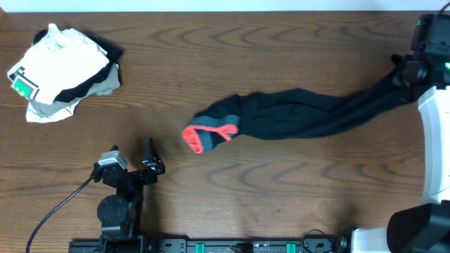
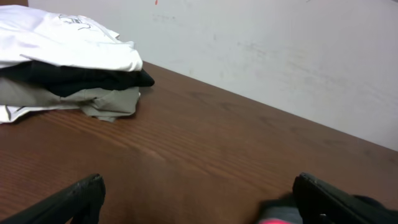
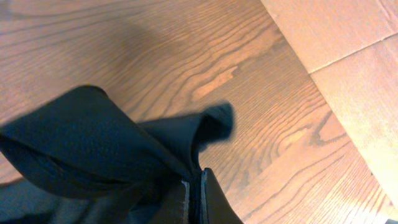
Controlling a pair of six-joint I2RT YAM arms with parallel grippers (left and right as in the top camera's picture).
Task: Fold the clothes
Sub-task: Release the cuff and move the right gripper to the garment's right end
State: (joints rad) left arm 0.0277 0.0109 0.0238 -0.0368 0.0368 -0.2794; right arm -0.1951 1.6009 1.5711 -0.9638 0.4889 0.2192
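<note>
At your right tool (image 1: 406, 72), the jaws are clamped on one end of the soft black fabric shorts (image 1: 302, 112). The shorts stretch from it toward your left arm along the brown wooden tabletop (image 1: 281, 42), with the grey, red-edged waistband (image 1: 211, 137) at the far end. Your left tool (image 1: 151, 160), spread open and empty, is the nearer one to that waistband. The folded white-topped stack of clothes (image 1: 63, 70) lies well apart, and nothing blocks the way.

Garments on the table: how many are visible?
5: black shorts, centre to right claw; white garment, black layer, beige cloth, another white garment stacked far left. More may hide inside.
</note>
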